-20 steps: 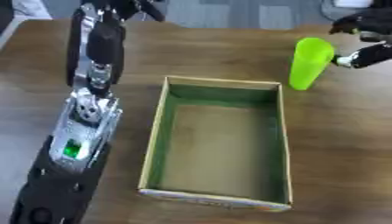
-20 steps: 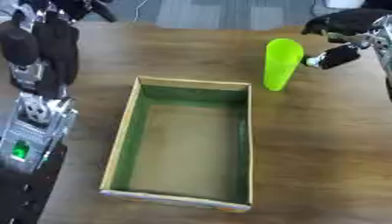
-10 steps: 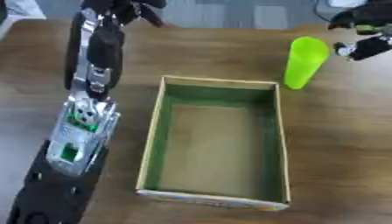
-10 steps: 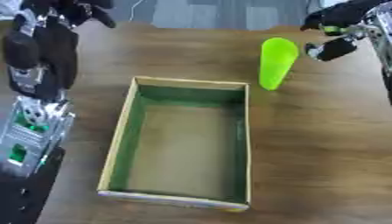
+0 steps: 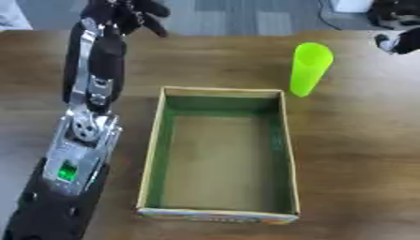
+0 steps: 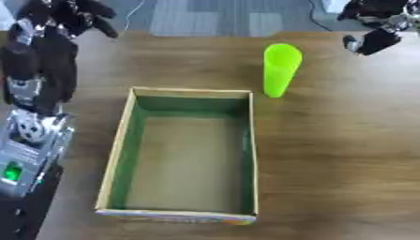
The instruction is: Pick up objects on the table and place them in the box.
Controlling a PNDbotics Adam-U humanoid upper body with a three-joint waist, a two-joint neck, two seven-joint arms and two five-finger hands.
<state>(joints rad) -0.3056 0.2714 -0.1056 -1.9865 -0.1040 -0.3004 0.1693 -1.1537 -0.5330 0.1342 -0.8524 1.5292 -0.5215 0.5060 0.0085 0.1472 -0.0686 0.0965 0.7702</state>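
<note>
- An open rectangular cardboard box (image 5: 220,154) with green inner walls and a plain brown floor lies on the brown wooden table (image 5: 353,154); nothing is visible inside the box.
- A bright green plastic cup (image 5: 309,68), tall and narrowing to the bottom, stands upright on the table just beyond the far right corner of the box, apart from its rim.
- The black right hand (image 6: 373,21) is in the air to the right of the cup and further away than the box, near the far edge of the table. It does not touch the cup; its fingers are bent and hold nothing.
- The black left hand (image 5: 123,13) is raised beyond the far left corner of the box, fingers spread and relaxed, holding nothing. Its black and silver arm (image 5: 82,140) runs along the left side of the box.
</note>
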